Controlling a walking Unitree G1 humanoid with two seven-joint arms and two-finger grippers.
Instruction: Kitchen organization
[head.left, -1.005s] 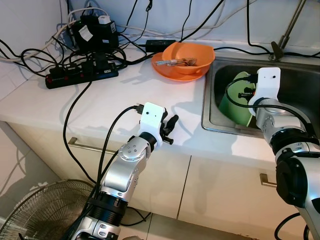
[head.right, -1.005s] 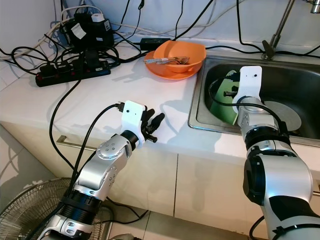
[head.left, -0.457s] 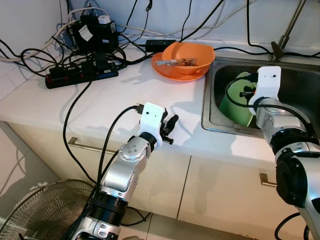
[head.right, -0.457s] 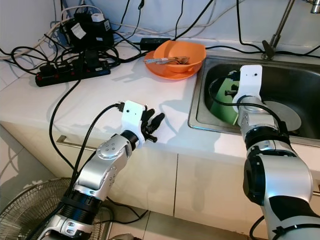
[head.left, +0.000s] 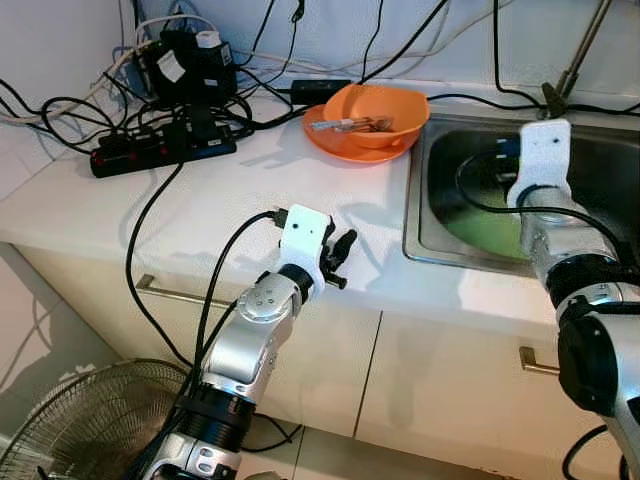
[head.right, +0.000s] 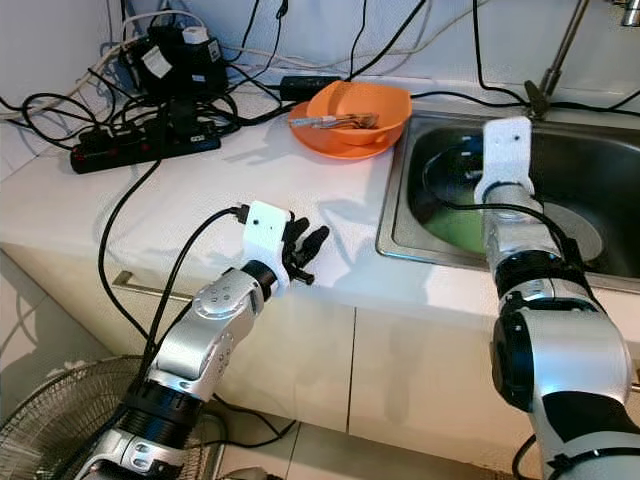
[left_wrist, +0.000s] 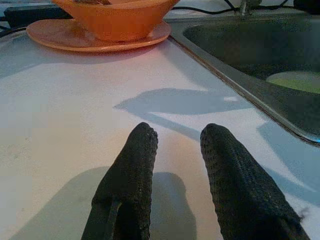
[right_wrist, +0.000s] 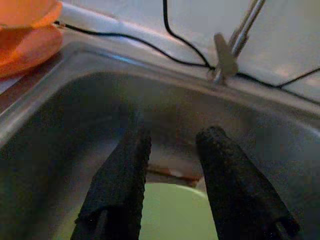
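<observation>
A light green plate (head.left: 488, 228) lies flat on the floor of the steel sink (head.left: 421, 215). My right gripper (right_wrist: 174, 132) hovers above the green plate (right_wrist: 170, 212), open, with nothing between its fingers. Its white wrist block (head.left: 545, 150) hides the fingers in the eye views. An orange bowl (head.left: 378, 112) holding cutlery stands on an orange plate (head.left: 340, 142) on the white counter, just left of the sink. My left gripper (head.left: 342, 262) rests low over the counter's front edge, open and empty, pointing toward the orange bowl (left_wrist: 115, 20).
A black power strip (head.left: 165, 150) and a tangle of cables and adapters fill the counter's back left. The faucet (head.left: 575, 60) rises behind the sink. A fan (head.left: 90, 420) stands on the floor at lower left. Cabinet fronts with handles (head.left: 175, 293) lie below the counter.
The green plate, which stood tilted at my right gripper, now lies flat on the sink floor. My right wrist has risen and shifted slightly right. The left arm has not moved.
</observation>
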